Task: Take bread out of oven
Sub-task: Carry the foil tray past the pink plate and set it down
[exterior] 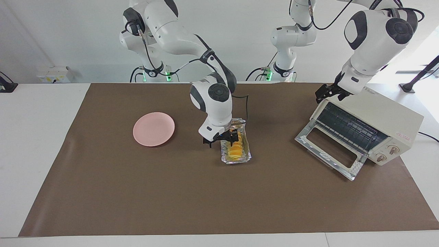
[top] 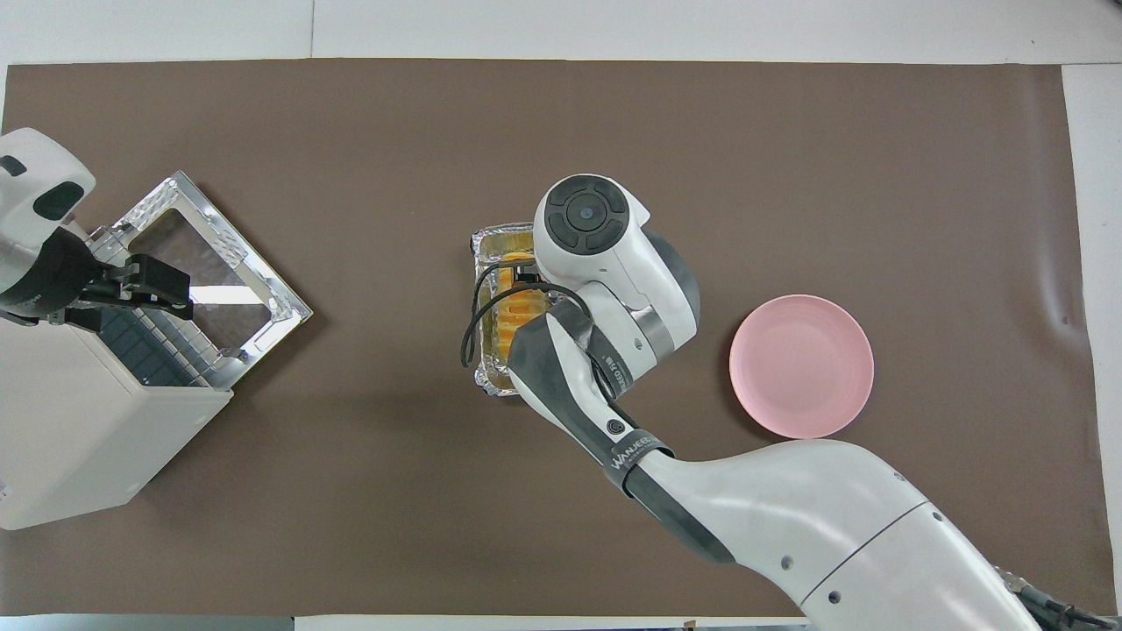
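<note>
Our right gripper (exterior: 221,138) has its jaws spread low over the bread (exterior: 235,146) in its foil tray (exterior: 236,159) mid-desk; our left gripper (exterior: 330,93), jaws spread too, waits above the open oven (exterior: 384,120). Clip the foil, and tray lifts too.

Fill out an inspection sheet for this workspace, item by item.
Surface: brown mat on a white table.
Job's things: bread lies in the foil tray mid-mat, out of the oven; oven door down.
Clutter: pink plate, bare.
Grippers: right gripper open, low over the bread; left gripper open, above the oven's top edge.
Cables: black cable loops at the right wrist.
Surroundings: white wall, a small white box and cables beyond the table.
</note>
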`<state>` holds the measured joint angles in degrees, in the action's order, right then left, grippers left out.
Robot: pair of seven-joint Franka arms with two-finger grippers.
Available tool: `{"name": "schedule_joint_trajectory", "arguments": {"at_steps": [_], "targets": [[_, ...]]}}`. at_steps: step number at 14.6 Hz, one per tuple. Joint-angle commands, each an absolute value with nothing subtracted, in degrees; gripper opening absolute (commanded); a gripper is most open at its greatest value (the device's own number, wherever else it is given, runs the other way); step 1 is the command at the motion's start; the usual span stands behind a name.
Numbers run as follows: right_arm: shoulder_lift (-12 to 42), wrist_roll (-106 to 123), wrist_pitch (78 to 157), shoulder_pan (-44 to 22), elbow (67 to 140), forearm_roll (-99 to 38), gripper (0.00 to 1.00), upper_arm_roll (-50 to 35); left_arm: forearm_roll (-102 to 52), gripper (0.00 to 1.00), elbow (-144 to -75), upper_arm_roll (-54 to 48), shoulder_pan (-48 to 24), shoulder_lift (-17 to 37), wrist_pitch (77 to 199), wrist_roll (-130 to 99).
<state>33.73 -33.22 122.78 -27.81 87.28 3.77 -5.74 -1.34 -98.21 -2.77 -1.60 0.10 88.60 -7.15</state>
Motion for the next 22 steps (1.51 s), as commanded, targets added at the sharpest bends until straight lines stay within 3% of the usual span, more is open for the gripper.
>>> {"name": "schedule_joint_trajectory", "arguments": {"at_steps": [1,5,12,15,19,22], "targets": [[33.4,-34.1,123.6,-27.6,88.0,5.2,0.79,-5.9,-0.6,1.00,-96.1,-3.6,-0.8,-0.6,87.9,-6.2],[33.3,-34.1,125.3,-27.8,90.4,5.2,0.00,-5.9,-0.6,1.00,-95.7,-3.6,-1.0,-1.0,88.1,-6.3],[33.1,-32.8,123.8,-28.4,90.1,5.2,0.00,-6.2,-0.7,1.00,-95.8,-3.6,-1.1,-1.5,88.0,-6.2],[32.9,-32.2,119.0,-27.2,86.0,4.2,0.00,-6.2,-0.7,1.00,-95.7,-3.6,-1.1,-1.7,88.1,-6.2],[33.4,-23.0,106.5,-19.5,76.0,2.2,0.00,-6.2,-0.7,1.00,-95.7,-3.5,-0.9,-2.2,88.2,-6.2],[33.9,-12.7,107.3,-11.5,75.7,1.8,0.00,-6.2,-0.8,1.00,-95.7,-3.5,-1.0,-2.5,87.9,-6.3]]}}
